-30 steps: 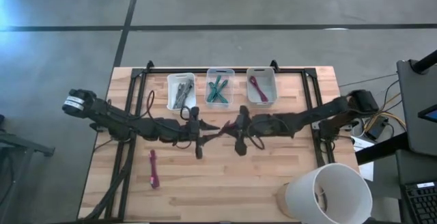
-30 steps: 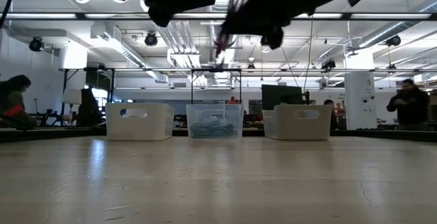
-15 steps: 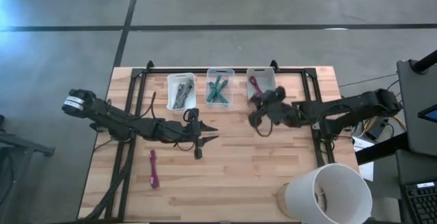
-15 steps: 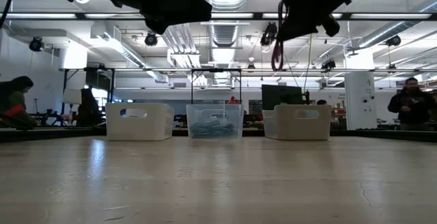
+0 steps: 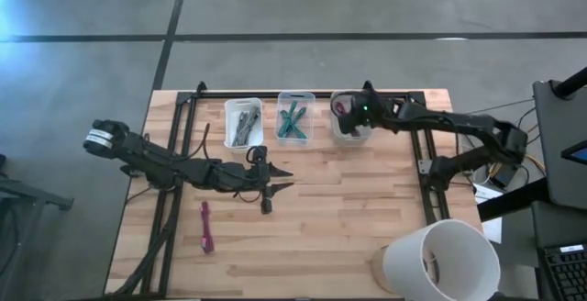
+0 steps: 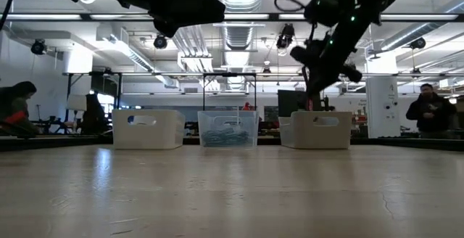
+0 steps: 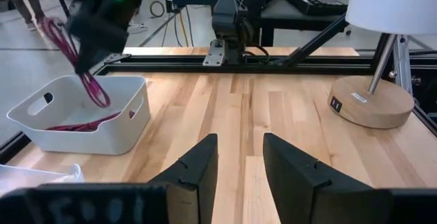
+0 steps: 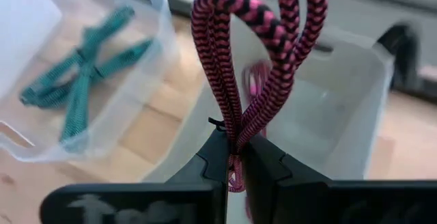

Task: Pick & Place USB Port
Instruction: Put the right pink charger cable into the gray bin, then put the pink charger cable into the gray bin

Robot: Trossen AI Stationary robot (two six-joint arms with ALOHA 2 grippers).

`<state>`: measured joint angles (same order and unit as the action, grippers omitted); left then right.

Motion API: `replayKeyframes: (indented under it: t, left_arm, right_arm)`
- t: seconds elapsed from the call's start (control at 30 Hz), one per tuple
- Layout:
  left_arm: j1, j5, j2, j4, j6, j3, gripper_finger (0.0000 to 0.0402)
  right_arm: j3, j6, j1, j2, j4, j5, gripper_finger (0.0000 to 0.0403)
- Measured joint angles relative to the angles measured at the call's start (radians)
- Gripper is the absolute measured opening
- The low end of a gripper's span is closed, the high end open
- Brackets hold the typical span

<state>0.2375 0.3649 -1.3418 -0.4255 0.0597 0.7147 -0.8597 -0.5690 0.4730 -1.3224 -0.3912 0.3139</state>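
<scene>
Pale wooden desk (image 5: 367, 218) in a wide hall with ceiling lamps. Three bins in a row at 12 o'clock: grey cables, teal cables, pink cables. Right hand (image 8: 235, 157) clenched on a looped pink cable (image 8: 256, 53) over the rightmost bin (image 5: 351, 128). Left hand (image 5: 286, 178) released, mid-desk. Another pink cable (image 5: 206, 227) at 8 o'clock. One white lamp (image 5: 442, 262) at 5 o'clock.

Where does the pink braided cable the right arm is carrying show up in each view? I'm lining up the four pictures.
High view: pink braided cable at the right gripper, over the rightmost bin.
Low view: hanging above that bin.
Left wrist view: looped over the bin.
Right wrist view: pinched in the jaws, bin behind.
Shared landmark: the rightmost bin.
</scene>
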Motion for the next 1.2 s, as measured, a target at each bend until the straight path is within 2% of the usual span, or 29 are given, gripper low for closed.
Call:
replayKeyframes:
  t: [0.17, 0.4, 1.0, 1.2]
  left_arm:
    - [0.000, 0.000, 0.000, 0.000, -0.003, 0.000, 0.0122]
    - [0.000, 0.000, 0.000, 0.000, 0.003, 0.000, 0.0122]
    - [0.000, 0.000, 0.000, 0.000, 0.022, 0.000, 0.0122]
    - [0.000, 0.000, 0.000, 0.000, 0.023, 0.000, 0.0122]
  right_arm:
    - [0.000, 0.017, 0.051, -0.095, -0.002, -0.108, 0.0020]
    - [0.000, 0.017, 0.055, -0.187, 0.001, -0.134, 0.0025]
    - [0.000, -0.007, 0.057, -0.199, -0.003, -0.141, 0.0074]
    - [0.000, 0.054, 0.050, -0.198, -0.002, -0.139, 0.0089]
